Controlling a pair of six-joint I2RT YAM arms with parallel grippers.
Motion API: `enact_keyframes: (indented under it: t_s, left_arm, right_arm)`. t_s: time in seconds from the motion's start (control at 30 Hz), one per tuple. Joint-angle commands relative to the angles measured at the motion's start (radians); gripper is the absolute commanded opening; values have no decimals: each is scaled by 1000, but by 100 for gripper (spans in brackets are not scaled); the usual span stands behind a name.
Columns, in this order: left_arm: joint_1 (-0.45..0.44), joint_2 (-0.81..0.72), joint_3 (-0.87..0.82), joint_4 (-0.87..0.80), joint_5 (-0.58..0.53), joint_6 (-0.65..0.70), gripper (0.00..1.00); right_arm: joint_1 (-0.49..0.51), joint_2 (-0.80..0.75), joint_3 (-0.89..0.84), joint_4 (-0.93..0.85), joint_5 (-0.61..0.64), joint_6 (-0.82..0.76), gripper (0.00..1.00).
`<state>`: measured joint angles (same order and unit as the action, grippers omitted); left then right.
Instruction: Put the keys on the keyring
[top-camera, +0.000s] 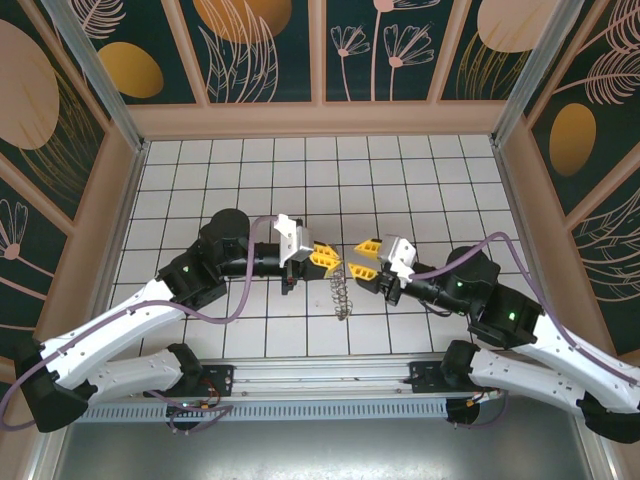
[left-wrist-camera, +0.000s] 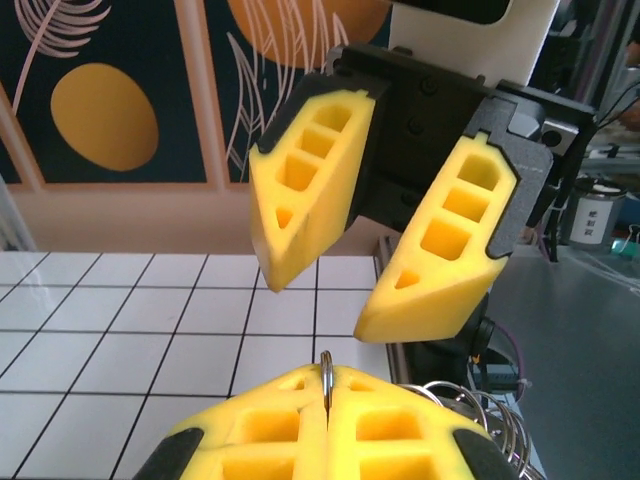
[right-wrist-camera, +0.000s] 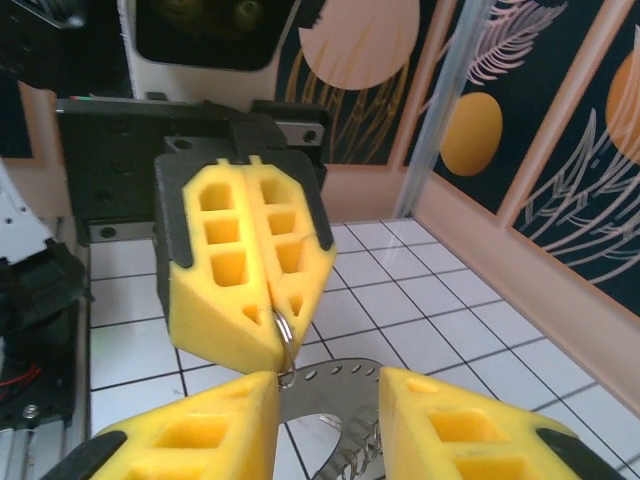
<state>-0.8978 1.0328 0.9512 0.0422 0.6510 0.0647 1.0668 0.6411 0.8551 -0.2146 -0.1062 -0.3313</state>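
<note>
Left gripper (top-camera: 328, 258) clenched on a thin loop of the keyring (right-wrist-camera: 332, 396), dangling mid-table. Right gripper (top-camera: 358, 263) just right of it, jaws apart, empty. No key made out. Likely holding the ring steady for threading; next, calls for reaching for the ring right-handed.

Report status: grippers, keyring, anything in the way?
Left gripper shut on the keyring, which hangs below its fingertips. Right gripper open, empty, facing it. Nothing seen in the way.
</note>
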Motion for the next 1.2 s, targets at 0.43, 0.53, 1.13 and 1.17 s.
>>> enact_keyframes:
  t_s: [0.43,0.53,1.13,1.17]
  left_arm:
    - [-1,-4,-7,179,119,-98,0]
    - [-2,3,-7,175,132,-97,0]
    - [-2,27,-3,126,179,-86,0]
    - [-1,28,-3,121,181,-84,0]
  right_arm:
    - [5,-1,-25,56,-110,9,29]
    - [6,2,-30,75,-110,6,28]
    - [5,13,-46,144,-138,11,14]
    - [6,13,-45,148,-141,12,15]
